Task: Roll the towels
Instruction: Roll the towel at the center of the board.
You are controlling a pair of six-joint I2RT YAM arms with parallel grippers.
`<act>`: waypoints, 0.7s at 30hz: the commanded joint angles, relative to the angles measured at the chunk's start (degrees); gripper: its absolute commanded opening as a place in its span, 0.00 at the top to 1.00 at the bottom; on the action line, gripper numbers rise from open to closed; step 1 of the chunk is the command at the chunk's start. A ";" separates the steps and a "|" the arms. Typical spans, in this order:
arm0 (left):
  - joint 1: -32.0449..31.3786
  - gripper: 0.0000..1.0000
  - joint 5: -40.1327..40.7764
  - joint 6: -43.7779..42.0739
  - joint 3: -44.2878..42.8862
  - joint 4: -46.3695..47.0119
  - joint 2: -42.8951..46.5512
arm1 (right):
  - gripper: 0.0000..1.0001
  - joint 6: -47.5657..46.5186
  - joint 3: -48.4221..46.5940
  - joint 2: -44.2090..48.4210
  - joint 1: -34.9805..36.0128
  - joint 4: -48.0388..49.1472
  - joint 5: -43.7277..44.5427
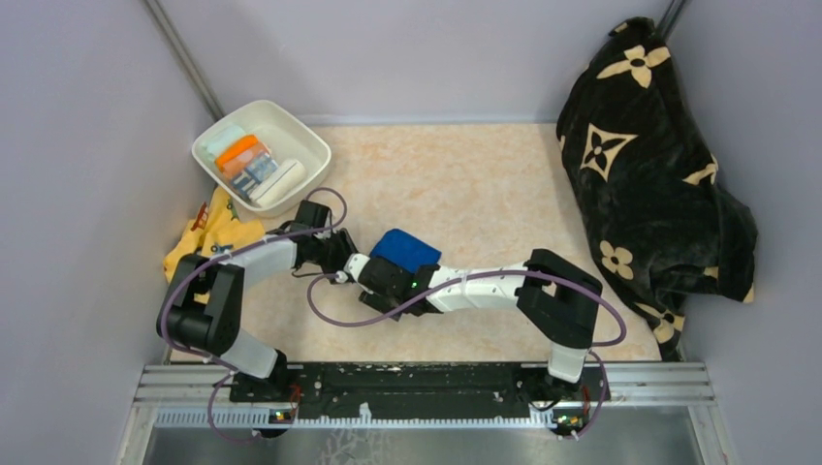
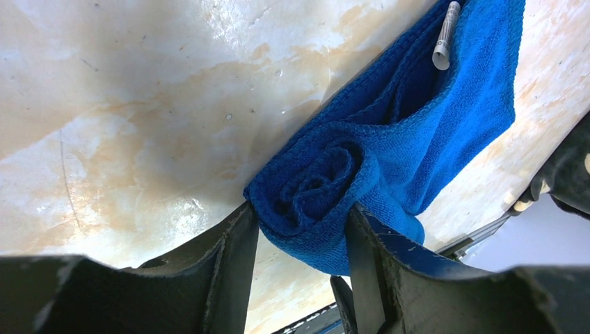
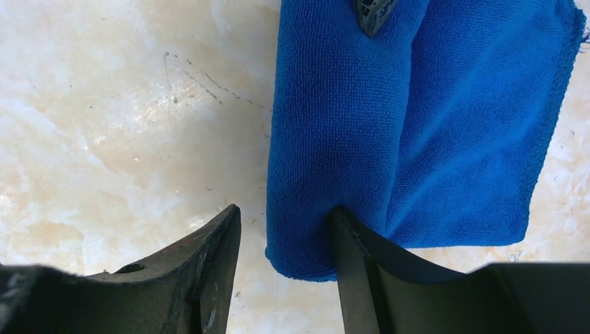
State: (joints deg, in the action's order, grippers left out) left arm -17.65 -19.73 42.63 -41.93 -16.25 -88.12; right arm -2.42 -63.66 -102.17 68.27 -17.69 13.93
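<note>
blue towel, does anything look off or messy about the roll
Only partly rolled: the blue towel has a loose spiral at the end between the fingers of the left gripper, while a flat flap lies unrolled beside it on the table. Its white tag pokes out of the fold. No damage shows.

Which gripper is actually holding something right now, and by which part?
Neither: left gripper is opening around the blue towel's rolled end; right gripper only straddles the roll's other end, open.

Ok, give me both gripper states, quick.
Left gripper: opening around the rolled end of the blue towel.
Right gripper: open, astride the roll's other end, one finger clear of the cloth.
</note>
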 commanded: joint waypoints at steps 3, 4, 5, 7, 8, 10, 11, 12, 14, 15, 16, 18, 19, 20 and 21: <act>-0.62 0.43 2.86 -1.60 -1.02 -0.83 -2.26 | 0.59 1.15 2.18 -3.73 0.01 0.31 0.11; -0.59 0.41 2.62 -1.59 -1.20 -0.58 -1.85 | 0.65 1.54 2.03 -3.89 -0.42 -0.11 -0.88; -0.56 0.39 2.33 -1.28 -1.28 -0.50 -1.10 | 0.70 2.06 1.97 -3.87 -1.10 -0.39 -2.34; -0.38 0.34 2.25 -0.65 -1.18 -0.12 1.63 | 0.82 3.52 2.16 -3.39 -3.11 -0.65 -7.27; -0.14 0.32 2.50 -0.36 -1.00 -0.10 3.10 | 0.86 4.23 2.49 -2.94 -4.27 -0.69 -9.89; 0.95 0.28 1.81 0.14 -0.72 -0.16 5.74 | 0.94 5.62 3.13 -2.01 -7.14 -0.21 -16.58; 1.54 0.27 1.19 0.34 -0.75 -0.43 6.91 | 0.98 6.64 3.60 -1.48 -8.64 0.34 -20.78; 2.09 0.26 0.68 0.43 -0.82 -0.88 8.15 | 1.00 7.56 4.15 -1.06 -10.38 1.23 -25.81; 2.58 0.25 0.04 0.44 -1.16 -2.18 9.79 | 1.00 9.63 5.02 -1.11 -14.07 3.06 -35.77; 2.62 0.24 -0.32 0.33 -1.33 -2.91 10.56 | 1.00 10.91 5.37 -1.59 -15.84 4.15 -40.47; 2.62 0.24 -0.85 0.33 -1.33 -3.37 11.34 | 1.00 12.18 5.84 -2.13 -17.50 5.32 -44.46; 2.62 0.23 -1.94 0.51 -0.85 -4.09 12.90 | 1.00 15.10 6.80 -3.23 -20.61 8.48 -52.46; 2.62 0.22 -2.24 0.88 -0.36 -4.13 13.91 | 1.00 16.98 7.40 -3.94 -22.16 10.54 -56.48; 2.62 0.22 -2.71 1.50 0.17 -3.91 14.82 | 1.00 18.84 7.90 -4.66 -23.91 12.42 -60.02; 2.62 0.22 -3.07 1.88 0.79 -3.62 15.62 | 1.00 20.57 8.37 -5.63 -24.99 15.16 -62.57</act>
State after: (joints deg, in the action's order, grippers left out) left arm -15.07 -20.18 43.07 -42.46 -18.61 -75.81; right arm 9.74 -58.76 -102.94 46.72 -7.94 -28.62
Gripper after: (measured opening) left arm 0.776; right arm 0.035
